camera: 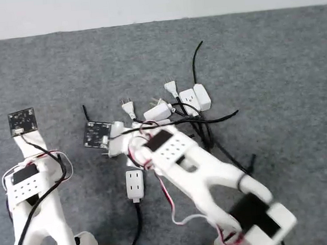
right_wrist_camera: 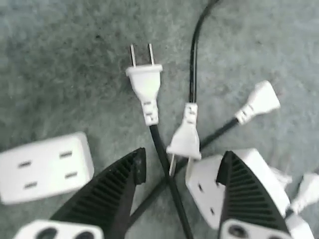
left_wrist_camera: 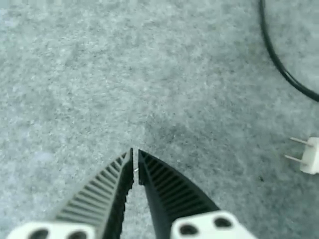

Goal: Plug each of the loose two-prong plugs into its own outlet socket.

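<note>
My right gripper is open and hangs low over a tangle of cords in the middle of the table. A white two-prong plug lies in the gap between its fingers, untouched. A second white plug lies just beyond, with its prongs pointing away, and a third plug is off to one side. One white outlet block lies beside one finger, and another outlet block sits partly under the other finger. My left gripper is shut and empty over bare carpet, with a loose plug a little way off.
Black cords cross among the plugs and outlet blocks at centre. A separate white outlet on a black cord lies near the front. The left arm stands at the left. Grey carpet covers the table.
</note>
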Robot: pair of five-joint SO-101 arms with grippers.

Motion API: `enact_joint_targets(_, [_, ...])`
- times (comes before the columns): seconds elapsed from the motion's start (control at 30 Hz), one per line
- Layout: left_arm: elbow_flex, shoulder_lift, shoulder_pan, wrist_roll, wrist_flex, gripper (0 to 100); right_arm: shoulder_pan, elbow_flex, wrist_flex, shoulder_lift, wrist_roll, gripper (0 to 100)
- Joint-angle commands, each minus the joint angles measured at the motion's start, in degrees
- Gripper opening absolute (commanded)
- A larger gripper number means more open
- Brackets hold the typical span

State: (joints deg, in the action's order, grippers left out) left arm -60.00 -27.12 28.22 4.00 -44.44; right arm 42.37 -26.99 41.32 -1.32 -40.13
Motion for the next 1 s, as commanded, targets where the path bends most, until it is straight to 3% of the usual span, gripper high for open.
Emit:
enact_joint_targets(0.0, [1.7,-0.1,0.5,-0.7,1.6,1,1.2,7.5,0.4,-5.2,0.0,20.9])
enact_joint_targets(0.67, [1.4,-0.1,0.5,-0.5,1.6,1,-0.1,18.5,4.9,-19.3,2.8,18.5])
enact_joint_targets(0.73, [1.4,-0.1,0.5,-0.5,1.6,1,-0.1,19.1,5.7,-19.6,2.8,14.2])
enact_joint_targets(0.83, [1.4,0.0,0.5,-0.4,1.6,1,-0.1,19.3,6.1,-19.7,2.8,0.1])
enact_joint_targets(0.97, [1.3,0.0,0.5,-0.4,1.6,1,-0.2,19.1,6.1,-19.7,2.8,1.0])
